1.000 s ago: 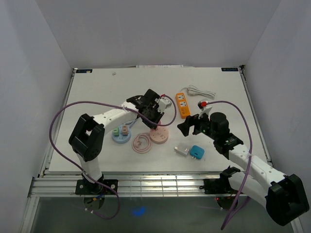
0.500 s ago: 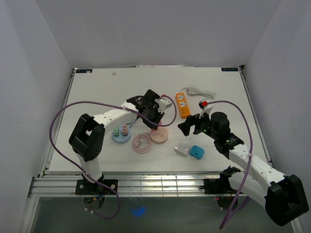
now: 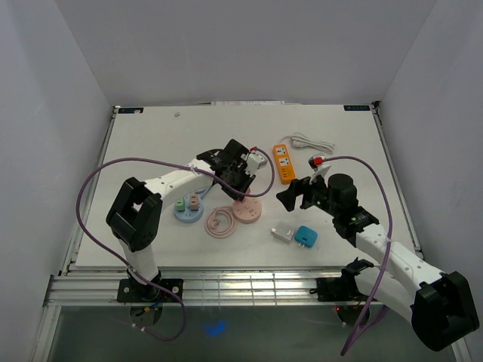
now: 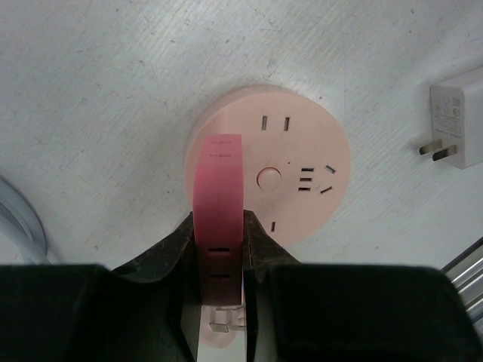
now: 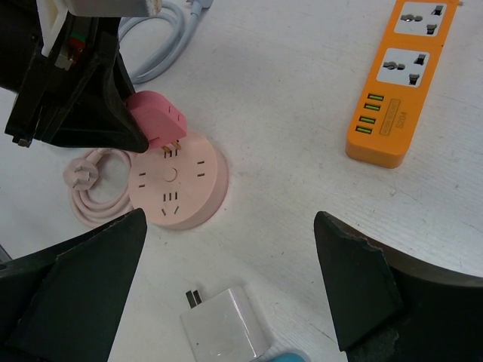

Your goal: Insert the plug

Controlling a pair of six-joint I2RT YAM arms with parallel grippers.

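- A white worktop (image 3: 151,136) is seen, enclosed by plain pale walls (image 3: 226,53). A round pink socket (image 5: 177,188) lies near its middle, and an orange power strip (image 5: 392,113) lies farther off to the right.
- The pink plug (image 4: 218,181) is clamped in the left claw (image 4: 219,260). It is held over the far edge of the socket with its prongs (image 5: 172,148) slanted down at the face. Whether they are already entered cannot be told.
- The right claw (image 3: 289,197) is spread wide and nothing is held in it. It hovers to the right of the socket.
- The step in hand is judged to be alignment, then pressing home.
- The plug should be brought upright and both prongs squared with a pair of slots (image 4: 275,122) before force is applied. A tilted push is likely to jam or to slide the light socket.
- The press is best made straight down and slowly. If the socket shifts, it could be steadied by the free claw.
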